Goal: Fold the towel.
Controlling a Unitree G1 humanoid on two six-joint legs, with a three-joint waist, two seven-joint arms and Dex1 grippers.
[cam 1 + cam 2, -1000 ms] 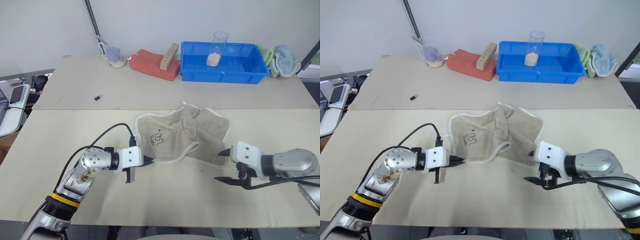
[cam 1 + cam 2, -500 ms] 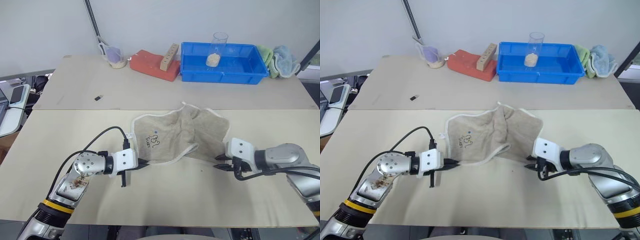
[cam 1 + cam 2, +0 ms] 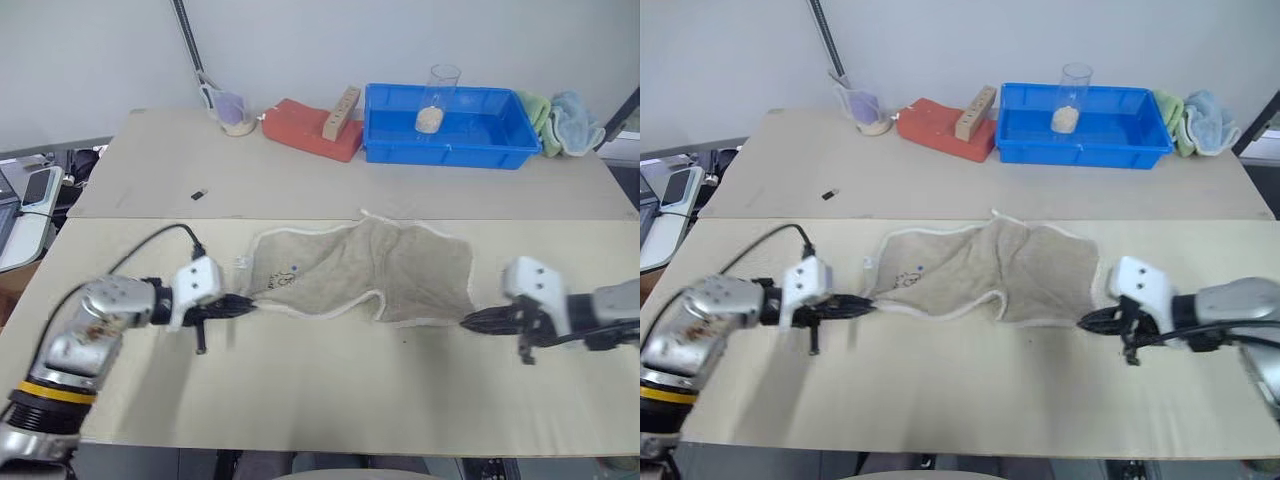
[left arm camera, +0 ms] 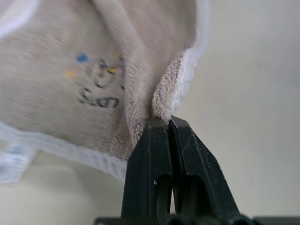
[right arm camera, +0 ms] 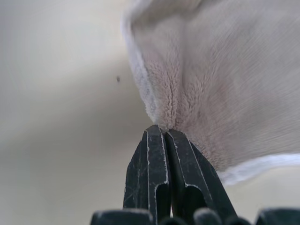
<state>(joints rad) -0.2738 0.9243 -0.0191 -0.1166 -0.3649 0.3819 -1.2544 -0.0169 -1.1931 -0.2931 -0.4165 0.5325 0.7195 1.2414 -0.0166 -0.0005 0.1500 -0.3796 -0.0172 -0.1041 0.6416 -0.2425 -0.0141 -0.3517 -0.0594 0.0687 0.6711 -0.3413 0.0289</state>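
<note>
The fingers [image 4: 161, 140] of the left gripper [image 3: 243, 304] are pressed together on a pinch of the towel [image 3: 360, 272] at its left near corner, close to the small dark embroidered motif [image 4: 98, 91]. The fingers [image 5: 159, 150] of the right gripper [image 3: 468, 322] are likewise closed tight on a fold of terry at the towel's right near corner, beside the white piped edging [image 5: 255, 166]. The beige-grey cloth is stretched between the two grippers across the near table [image 3: 330, 400], its middle sagging in soft wrinkles and its near edge curving in a white-trimmed wave. On the far table [image 3: 140, 170], well apart from the towel, a blue tray [image 3: 455, 140] with a clear cup [image 3: 435, 98], a red block [image 3: 305, 128], and bunched green and light blue cloths [image 3: 565, 118] are seen.
</note>
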